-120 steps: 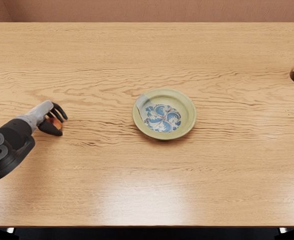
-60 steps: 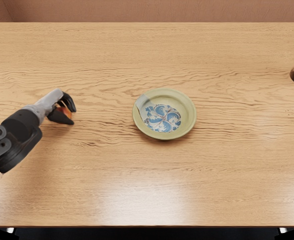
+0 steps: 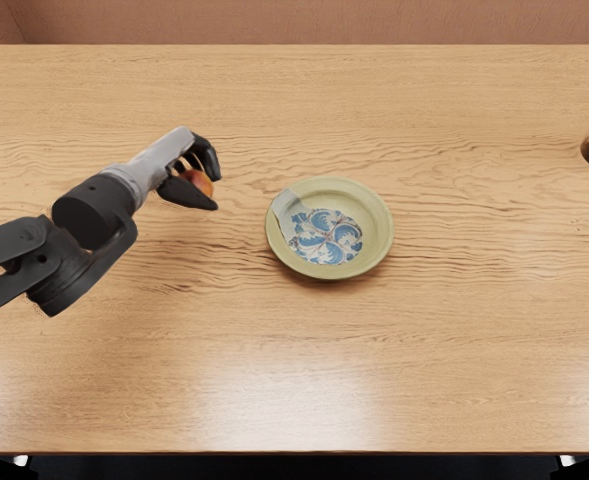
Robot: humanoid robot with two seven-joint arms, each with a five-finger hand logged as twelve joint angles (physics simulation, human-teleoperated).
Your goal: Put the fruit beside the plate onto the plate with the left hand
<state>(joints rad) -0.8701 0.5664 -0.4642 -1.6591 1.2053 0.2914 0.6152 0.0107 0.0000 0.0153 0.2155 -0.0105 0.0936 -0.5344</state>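
Left hand (image 3: pixel 187 170), fingers curled around the fruit (image 3: pixel 200 184), should carry toward four o'clock, releasing low over the plate (image 3: pixel 378 214).

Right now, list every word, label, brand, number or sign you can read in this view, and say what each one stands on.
None: there is no readable text in the head view.
The plate bears only a blue floral pattern, no lettering.
The left hand, the fruit it grips and the wooden table show no markings.
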